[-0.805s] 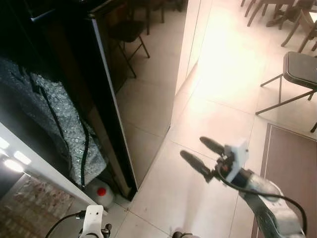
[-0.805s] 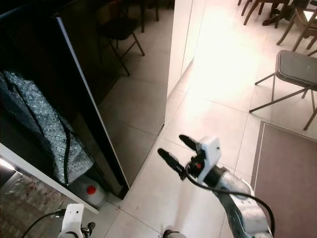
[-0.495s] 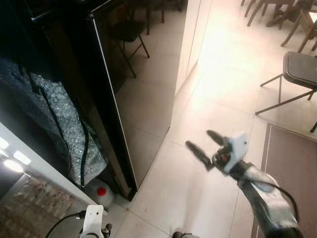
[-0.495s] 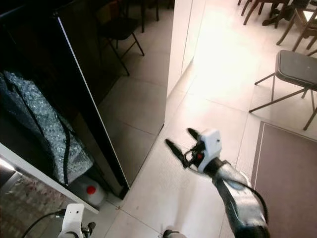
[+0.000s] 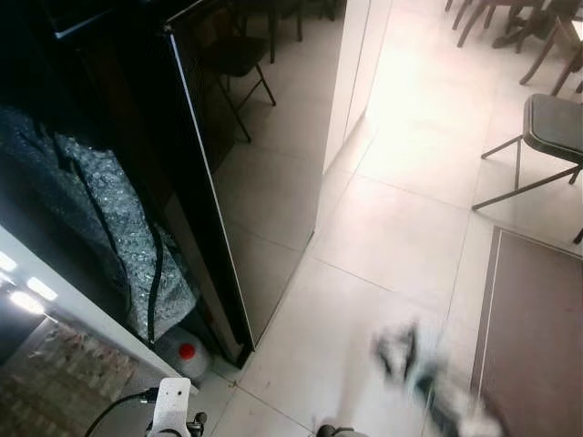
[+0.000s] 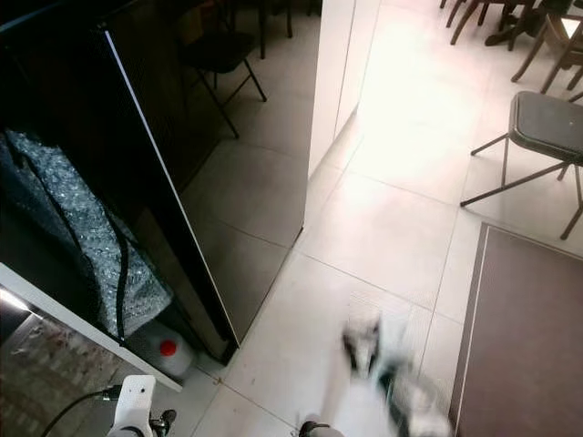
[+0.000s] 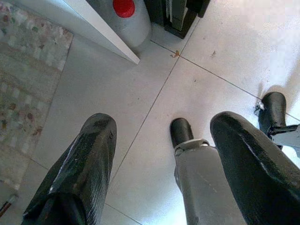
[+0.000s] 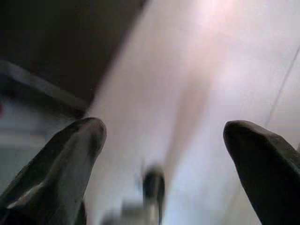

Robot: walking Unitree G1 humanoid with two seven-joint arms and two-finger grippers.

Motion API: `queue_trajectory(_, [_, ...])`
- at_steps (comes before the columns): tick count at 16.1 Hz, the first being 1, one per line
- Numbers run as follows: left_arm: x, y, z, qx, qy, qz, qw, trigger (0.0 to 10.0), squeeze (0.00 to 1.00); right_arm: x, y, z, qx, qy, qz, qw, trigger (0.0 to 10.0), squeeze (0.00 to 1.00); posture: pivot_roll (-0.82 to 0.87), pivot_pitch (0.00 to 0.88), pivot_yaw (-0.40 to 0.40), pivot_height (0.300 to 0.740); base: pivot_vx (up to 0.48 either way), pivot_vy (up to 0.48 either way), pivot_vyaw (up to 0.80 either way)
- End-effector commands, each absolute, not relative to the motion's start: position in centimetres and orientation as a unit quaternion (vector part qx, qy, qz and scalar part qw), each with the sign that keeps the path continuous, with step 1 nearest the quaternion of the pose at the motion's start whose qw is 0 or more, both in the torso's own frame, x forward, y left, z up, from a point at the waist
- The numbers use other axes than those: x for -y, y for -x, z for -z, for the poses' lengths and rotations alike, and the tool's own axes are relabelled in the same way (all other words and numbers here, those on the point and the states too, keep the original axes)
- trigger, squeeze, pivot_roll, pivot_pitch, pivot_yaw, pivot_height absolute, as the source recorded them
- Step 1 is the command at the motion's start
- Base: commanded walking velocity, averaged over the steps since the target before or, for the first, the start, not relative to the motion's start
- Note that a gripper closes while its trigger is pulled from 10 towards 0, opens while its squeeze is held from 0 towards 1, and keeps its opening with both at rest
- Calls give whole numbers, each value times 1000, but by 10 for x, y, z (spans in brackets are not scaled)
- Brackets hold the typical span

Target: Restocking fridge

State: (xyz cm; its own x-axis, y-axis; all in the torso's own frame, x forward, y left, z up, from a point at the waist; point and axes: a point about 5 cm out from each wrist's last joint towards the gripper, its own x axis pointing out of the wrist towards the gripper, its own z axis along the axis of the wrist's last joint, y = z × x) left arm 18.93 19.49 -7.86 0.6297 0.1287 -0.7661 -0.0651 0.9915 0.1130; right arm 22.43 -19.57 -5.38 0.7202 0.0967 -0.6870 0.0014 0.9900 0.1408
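Note:
The black fridge [image 5: 196, 182] stands on the left, its glossy dark panel reflecting the room. A silver padded bag [image 5: 109, 228] leans in the dark space beside it. On the floor below the bag sits a grey jug with a red cap [image 5: 185, 353], also caught by the left wrist camera [image 7: 124, 14]. My right gripper [image 5: 401, 350] is a motion-blurred shape low over the tiles at lower right; in its wrist view [image 8: 161, 129] the fingers are apart with nothing between them. My left gripper [image 7: 164, 126] hangs open over the floor above my feet.
A white ledge [image 5: 73, 309] runs across the lower left, with a patterned rug [image 5: 46, 391] under it. A white pillar [image 5: 351, 64] rises behind the fridge. A folding chair [image 5: 551, 127] and a brown mat [image 5: 533, 309] are on the right. Pale tiles lie between.
My right arm has swung down and back toward me, from mid-picture to the lower right, and is now blurred. Its fingers stayed apart. The left arm has not moved.

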Motion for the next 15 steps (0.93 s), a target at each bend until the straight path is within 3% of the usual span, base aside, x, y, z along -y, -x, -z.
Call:
queue_trajectory(1, [-195, -180, 83, -443, -34, -54, 894, 10000, 0, 194, -191, 77, -441, -41, -11, 896, 10000, 0, -78, 166, 0, 740, 0, 0, 0])
queue_trajectory(2, [-197, -180, 83, -442, -34, -58, 895, 10000, 0, 195, -174, 86, -470, -31, 9, 882, 10000, 0, -79, 169, -2, 740, 0, 0, 0])
queue_trajectory(5, [-200, -180, 83, -441, -39, -59, 895, 10000, 0, 196, -167, 88, -456, -62, 33, 887, 10000, 0, -88, 171, -1, 740, 0, 0, 0])
queue_trajectory(11, [-194, -178, 84, -438, -37, -52, 897, 10000, 0, 191, -179, 83, -430, -52, 33, 901, 10000, 0, -75, 135, -9, 740, 0, 0, 761])
queue_trajectory(15, [-192, -175, 85, -438, -37, -52, 897, 10000, 0, 187, -172, 87, -442, -33, 4, 897, 10000, 0, -77, 108, -18, 740, 0, 0, 789])
